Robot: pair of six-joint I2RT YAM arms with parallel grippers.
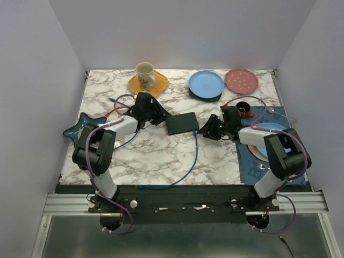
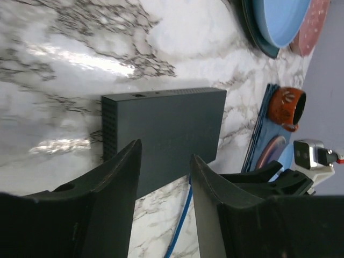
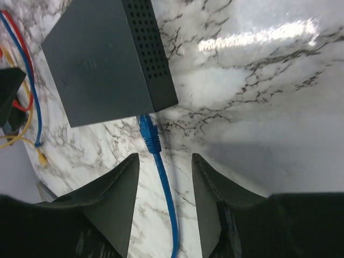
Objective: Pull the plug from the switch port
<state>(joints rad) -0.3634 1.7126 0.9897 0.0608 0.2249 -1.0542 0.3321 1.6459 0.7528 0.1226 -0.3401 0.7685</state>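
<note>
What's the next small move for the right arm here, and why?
Probably ease the right gripper forward and close on the blue plug: its jaws stand open, the plug lies just ahead of the gap, seemingly seated in the edge of the black switch.

Table (image 1: 161, 156): white marble with grey veins, spread under both my arms.
Middle: black box (image 1: 181, 123) lying flat (matte, with vent holes on one short side).
Cable: blue cable (image 1: 188, 166) runs from the near table edge up to the box; its plug (image 3: 149, 131) meets the box's long edge.
Far edge: yellow plate (image 1: 160, 86), blue plate (image 1: 206, 83) on a darker one, pink dotted plate (image 1: 241, 80).
My left: dark blue star dish (image 1: 76, 129); loose wires (image 3: 29, 67), red, blue and yellow.
My right: blue mat (image 1: 247, 161); orange cup (image 1: 244, 109) near its far corner.
</note>
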